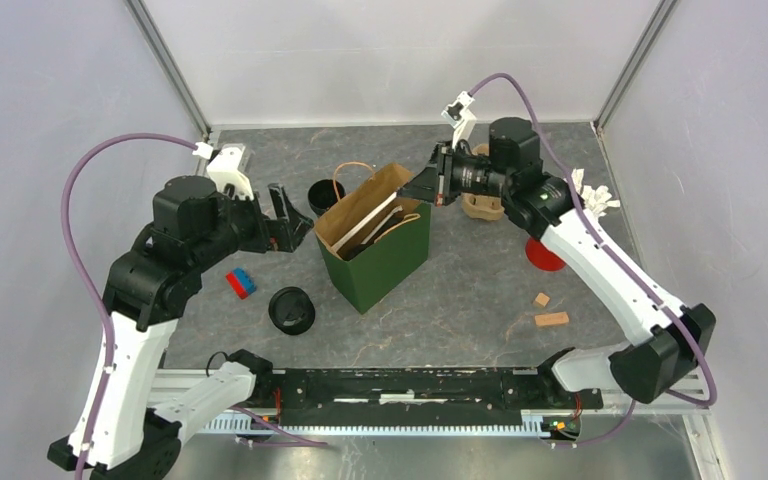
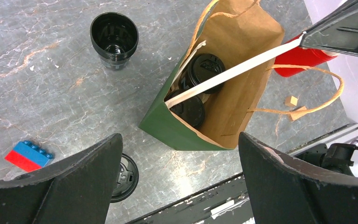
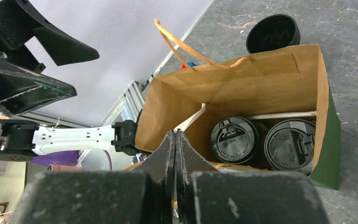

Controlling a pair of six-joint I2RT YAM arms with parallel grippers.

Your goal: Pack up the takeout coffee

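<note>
The green paper bag (image 1: 385, 260) stands open mid-table. Two lidded black coffee cups stand inside it, one (image 3: 234, 140) beside the other (image 3: 291, 144); they also show in the left wrist view (image 2: 207, 70) (image 2: 189, 109). A white wrapped straw slants down into the bag's mouth. My right gripper (image 3: 175, 133) is shut on the end of that straw at the bag's rim (image 1: 425, 185). An open black cup without a lid (image 1: 325, 195) stands behind the bag. A loose black lid (image 1: 291, 310) lies in front of it. My left gripper (image 1: 285, 215) is open and empty, hovering left of the bag.
A red and blue block (image 1: 241, 283) lies left of the lid. A red cup (image 1: 543, 255) with white packets (image 1: 592, 195) and a tan pulp carrier (image 1: 482, 207) sit under the right arm. Two small wood pieces (image 1: 550, 319) lie at front right.
</note>
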